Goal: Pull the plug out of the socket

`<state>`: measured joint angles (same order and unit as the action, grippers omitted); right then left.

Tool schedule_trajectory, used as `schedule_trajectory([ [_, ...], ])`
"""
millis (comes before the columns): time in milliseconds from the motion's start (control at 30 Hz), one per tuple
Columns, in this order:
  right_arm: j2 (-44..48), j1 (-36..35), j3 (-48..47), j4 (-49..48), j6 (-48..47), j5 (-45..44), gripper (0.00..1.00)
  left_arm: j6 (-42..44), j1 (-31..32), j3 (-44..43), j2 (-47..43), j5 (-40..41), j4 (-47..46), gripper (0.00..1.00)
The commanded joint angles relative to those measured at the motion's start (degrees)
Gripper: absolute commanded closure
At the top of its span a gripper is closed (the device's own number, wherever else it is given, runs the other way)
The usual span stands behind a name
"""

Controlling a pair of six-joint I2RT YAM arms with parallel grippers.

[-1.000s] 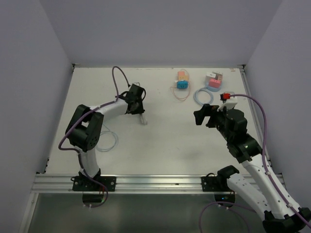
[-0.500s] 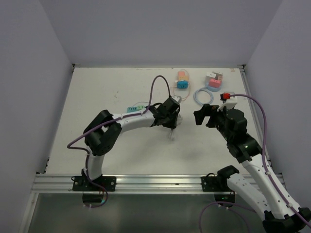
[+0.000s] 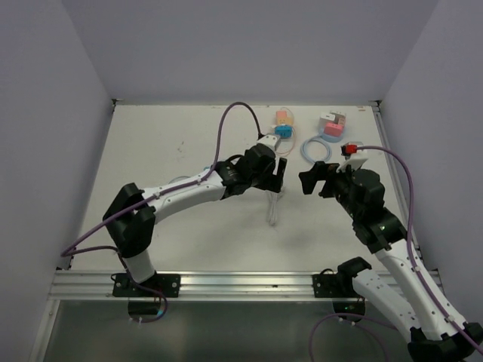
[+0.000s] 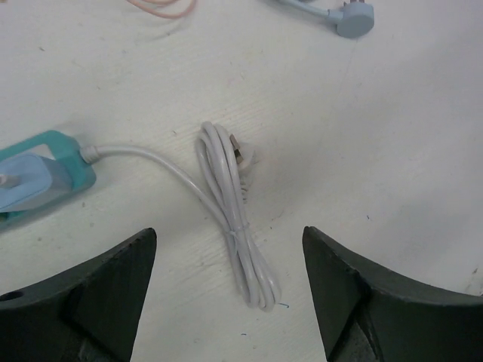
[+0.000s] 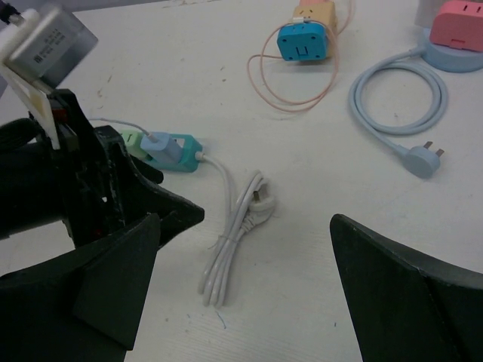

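A matte off-white table, faintly scuffed, sits between plain pale lilac walls. The teal plastic socket block lies left of centre in the right wrist view. A boxy pale grey-blue plug is seated in its top, and a mint-green piece sits just behind it. In the left wrist view the socket block is cut off by the left edge of the frame. There it lies left of and a little above the left claw, outside the gap between the fingers and apart from them. From above it is hidden under the left arm.

A smooth white cable leaves the socket block's end and curves into a tied white cable bundle with a small white plug at its upper end. This bundle shows on the table between the left claw's broad black wedge-shaped fingers. The left claw is released, its jaws wide apart.

The right claw is released too, its dark fingers filling the lower corners of its view. From above it hangs just right of the left claw.

Towards the top of the right wrist view stands a blue cube-shaped socket with a peach plug on it and a thin orange wire looped around it. To its right lies a glossy pale blue cable coil ending in a rounded plug. A pink block on a pale blue round base fills the upper right corner.
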<state>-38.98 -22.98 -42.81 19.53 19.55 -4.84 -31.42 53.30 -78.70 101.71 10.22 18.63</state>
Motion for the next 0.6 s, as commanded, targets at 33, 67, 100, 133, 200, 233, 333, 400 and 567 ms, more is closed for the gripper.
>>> schedule_trajectory([
  [33,-2.0,-0.2,-0.8,-4.2,-1.7,6.7,0.01,0.9,-0.7,2.9,-5.0,9.7,1.9,0.20],
  [67,-3.8,-0.2,-1.2,-3.8,-2.1,7.4,0.01,0.1,-1.4,3.7,-5.5,11.0,2.0,0.23],
  [100,-4.8,-0.3,-1.8,-3.4,-2.0,8.0,0.01,-0.1,-1.9,4.6,-6.4,11.3,1.8,0.24],
  [133,-5.7,-0.3,-3.0,-3.0,-1.6,8.2,0.01,-0.5,-2.3,6.5,-7.0,11.8,1.6,0.24],
  [200,-8.1,-0.3,-3.8,-3.1,-1.4,10.5,0.01,-1.2,-3.9,8.5,-8.3,11.5,0.3,0.25],
  [233,-9.1,-0.3,-4.6,-3.2,-1.2,11.9,0.01,-1.3,-4.4,10.5,-8.7,11.2,-0.1,0.25],
  [333,-12.9,-0.6,-5.8,-4.8,0.8,13.9,0.01,-1.9,-6.9,14.0,-10.0,10.0,-1.9,0.26],
  [400,-16.6,-1.4,-6.3,-6.4,2.4,13.3,0.01,-2.4,-9.0,15.6,-11.0,8.9,-3.5,0.28],
  [567,-28.3,-1.5,-11.0,-10.3,5.3,17.0,0.01,-2.0,-11.5,19.2,-12.6,8.9,-5.9,0.29],
])
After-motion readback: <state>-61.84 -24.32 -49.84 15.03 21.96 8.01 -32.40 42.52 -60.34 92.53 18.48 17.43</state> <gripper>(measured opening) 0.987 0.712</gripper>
